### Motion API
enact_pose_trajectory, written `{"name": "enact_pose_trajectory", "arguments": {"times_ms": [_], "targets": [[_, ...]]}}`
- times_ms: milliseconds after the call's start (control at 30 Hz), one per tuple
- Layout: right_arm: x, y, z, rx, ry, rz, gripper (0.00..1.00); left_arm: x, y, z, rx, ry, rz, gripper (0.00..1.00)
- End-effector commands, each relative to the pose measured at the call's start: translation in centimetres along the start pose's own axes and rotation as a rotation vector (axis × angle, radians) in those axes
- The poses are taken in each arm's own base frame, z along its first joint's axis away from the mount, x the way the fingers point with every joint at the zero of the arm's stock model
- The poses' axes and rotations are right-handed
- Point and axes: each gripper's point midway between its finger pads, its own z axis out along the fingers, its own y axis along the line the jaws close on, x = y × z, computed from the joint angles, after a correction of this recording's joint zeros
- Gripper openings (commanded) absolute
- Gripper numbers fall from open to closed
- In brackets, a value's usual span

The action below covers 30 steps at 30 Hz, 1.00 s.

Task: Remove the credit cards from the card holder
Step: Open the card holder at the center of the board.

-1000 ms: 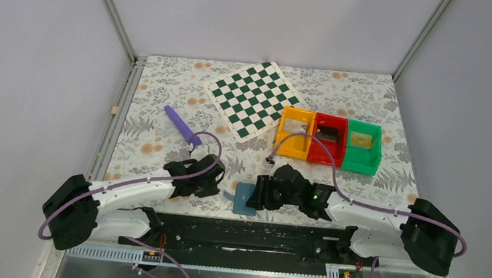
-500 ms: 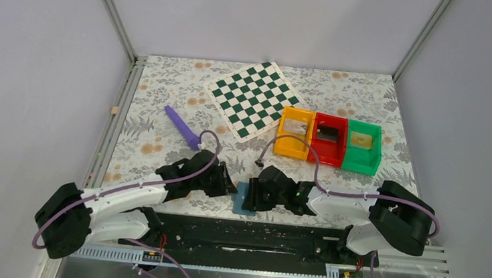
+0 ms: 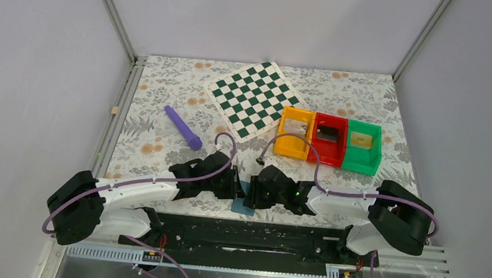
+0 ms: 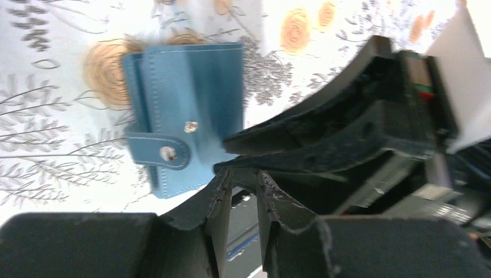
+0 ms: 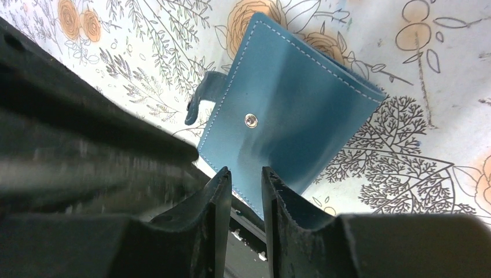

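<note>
The card holder [image 5: 289, 116] lies folded at the table's [image 3: 163, 138] near edge, cards hidden; the right gripper [image 5: 246, 174] straddles its corner, jaws narrow, probably to lift the flap, though I cannot tell whether it pinches; the left gripper [image 4: 243, 176], slightly parted and empty, sits alongside, likely to brace it.

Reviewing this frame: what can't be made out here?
- Credit cards: no view shows any; the card holder lies folded shut.
- Top view: left gripper and right gripper cover most of the card holder.
- Right wrist view: whether the right gripper pinches its edge.
- Contents of the coloured bins: too small.
</note>
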Motion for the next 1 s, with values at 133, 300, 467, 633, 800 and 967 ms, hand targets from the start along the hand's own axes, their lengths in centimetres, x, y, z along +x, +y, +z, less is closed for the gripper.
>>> {"name": "enact_pose_trajectory", "arguments": {"times_ms": [133, 300, 467, 633, 800, 967], "targets": [[-1.0, -0.3, -0.7, 0.039, -0.045, -0.072, 0.33, -2.8, 4.7, -0.7, -0.254, -0.158, 0.014, 0.21], [-1.1, -0.8, -0.7, 0.062, -0.04, -0.113, 0.34, -2.6, 6.6, -0.7, -0.347, -0.149, 0.028, 0.22], [-1.1, -1.3, -0.4, 0.077, -0.036, -0.149, 0.33, -2.4, 7.9, -0.6, -0.396, -0.153, 0.026, 0.27], [-1.3, -1.5, -0.5, 0.085, -0.034, -0.171, 0.34, -2.2, 8.8, -0.4, -0.443, -0.145, 0.025, 0.32], [-1.4, -2.2, -0.5, 0.098, -0.034, -0.19, 0.34, -2.1, 9.6, -0.5, -0.47, -0.149, 0.027, 0.38], [-1.9, -2.9, -0.5, 0.107, -0.031, -0.224, 0.34, -1.9, 9.9, -0.4, -0.484, -0.138, 0.029, 0.38]]}}
